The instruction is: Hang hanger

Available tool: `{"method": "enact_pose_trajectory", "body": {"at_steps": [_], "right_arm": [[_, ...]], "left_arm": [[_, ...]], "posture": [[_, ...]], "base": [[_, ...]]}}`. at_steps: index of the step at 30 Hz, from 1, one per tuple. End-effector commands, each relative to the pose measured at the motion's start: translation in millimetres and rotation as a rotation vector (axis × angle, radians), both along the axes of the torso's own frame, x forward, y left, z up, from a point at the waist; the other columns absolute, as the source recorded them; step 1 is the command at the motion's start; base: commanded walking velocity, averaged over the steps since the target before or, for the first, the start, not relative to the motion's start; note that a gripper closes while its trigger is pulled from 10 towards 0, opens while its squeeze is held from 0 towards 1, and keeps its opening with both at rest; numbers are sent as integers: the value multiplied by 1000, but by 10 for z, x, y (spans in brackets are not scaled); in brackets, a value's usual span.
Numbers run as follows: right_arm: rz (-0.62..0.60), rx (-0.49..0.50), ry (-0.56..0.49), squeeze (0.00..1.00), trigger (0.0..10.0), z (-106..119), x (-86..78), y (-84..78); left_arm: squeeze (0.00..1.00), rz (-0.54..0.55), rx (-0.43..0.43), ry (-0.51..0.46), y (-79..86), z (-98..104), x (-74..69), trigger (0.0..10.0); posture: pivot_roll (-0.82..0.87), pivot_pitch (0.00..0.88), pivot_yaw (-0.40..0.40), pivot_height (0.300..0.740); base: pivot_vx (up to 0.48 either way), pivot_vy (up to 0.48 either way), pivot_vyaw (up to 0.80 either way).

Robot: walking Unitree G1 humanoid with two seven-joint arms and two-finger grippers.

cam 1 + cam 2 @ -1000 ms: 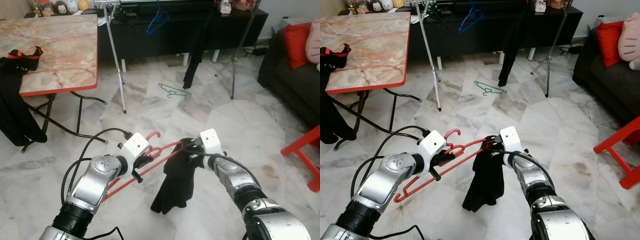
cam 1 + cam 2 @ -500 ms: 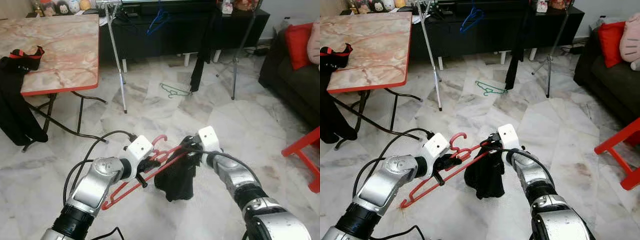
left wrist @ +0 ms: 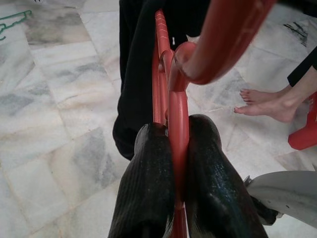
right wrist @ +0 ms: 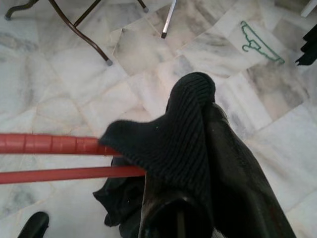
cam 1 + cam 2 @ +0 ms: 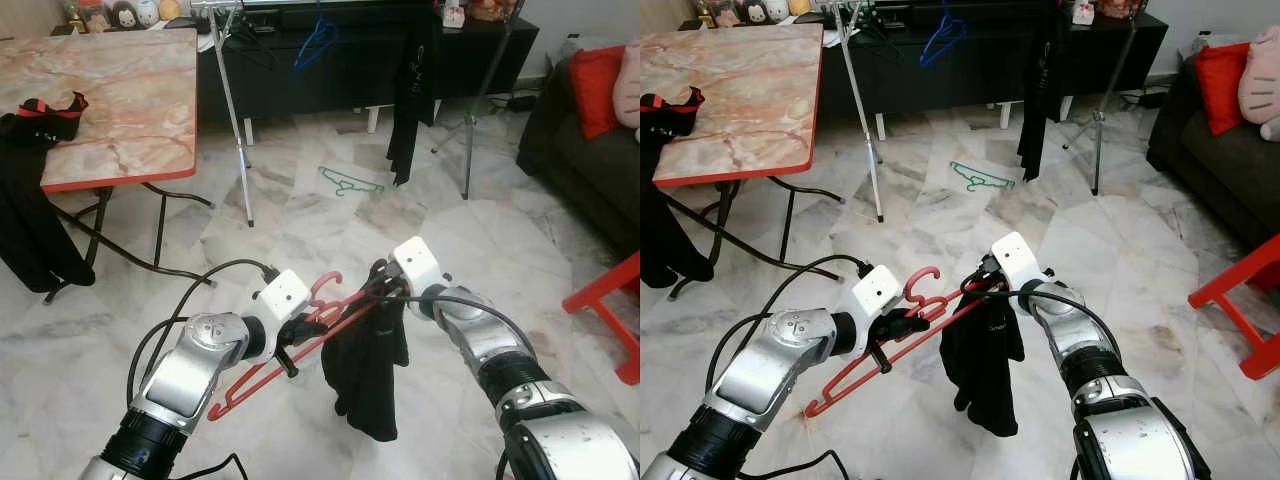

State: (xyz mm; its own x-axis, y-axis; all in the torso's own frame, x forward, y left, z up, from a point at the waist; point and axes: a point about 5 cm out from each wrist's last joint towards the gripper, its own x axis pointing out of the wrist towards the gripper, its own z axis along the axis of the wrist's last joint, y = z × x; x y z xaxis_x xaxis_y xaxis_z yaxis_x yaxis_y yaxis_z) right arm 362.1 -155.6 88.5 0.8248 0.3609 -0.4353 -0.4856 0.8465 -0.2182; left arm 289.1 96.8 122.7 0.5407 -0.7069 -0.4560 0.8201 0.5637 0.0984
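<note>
The red hanger sat low in the centre of the frame, held out over the floor, its hook pointing up and its long bar slanting down to the lower left. The left pincer was closed on the hanger's neck, both fingers pressing the red plastic. The right pincer gripped a black cloth at the hanger's right end; the cloth draped down from there, and ribbed fabric wrapped over one finger. The step looked like getting the cloth onto the hanger before carrying it to the rack in the upper middle of the frame. To do it well, the left arm should likely keep the hanger steady and nearer level while the right draws the cloth along the bar, so that it hangs evenly and does not slip off the low end. Both arms reached forward with elbows bent, wrists turned inward toward each other, almost meeting at the hanger.
</note>
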Motion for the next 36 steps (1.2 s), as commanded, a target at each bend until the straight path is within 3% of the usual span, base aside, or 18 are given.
{"method": "enact_pose_trajectory", "body": {"at_steps": [1,6,11,14,18,24,28,36], "right_arm": [[34,-38,-95,0,10000,224,97,25],[18,-133,-120,0,10000,240,117,-23],[67,-99,-122,0,10000,276,117,58],[176,-83,-131,0,10000,333,101,192],[229,-55,-110,0,10000,360,80,284],[245,-67,-108,0,10000,410,70,288],[318,-59,-83,0,10000,409,-22,332],[333,-71,-66,0,10000,452,-95,241]], "left_arm": [[0,-29,-1,-12,-37,28,-15,10000],[0,-25,17,-15,-20,16,-11,10000],[0,-37,23,-5,-23,4,-25,10000],[0,-43,30,-8,-29,-2,-26,10000],[0,-36,36,-13,-39,-2,-13,10000],[0,35,64,-34,8,-11,64,10000],[0,43,54,-46,-12,10,95,10000],[0,145,117,-72,36,-21,210,10000]], "posture": [[-40,64,-45,740],[-41,57,-43,740],[-39,52,-43,740],[-43,48,-43,740],[-42,45,-44,740],[-41,49,-46,740],[-47,53,-48,740],[-61,65,-45,740]], "base": [[0,0,0],[0,0,0],[0,0,0],[0,0,0],[0,0,0],[0,0,0],[0,0,0],[0,0,0]]}}
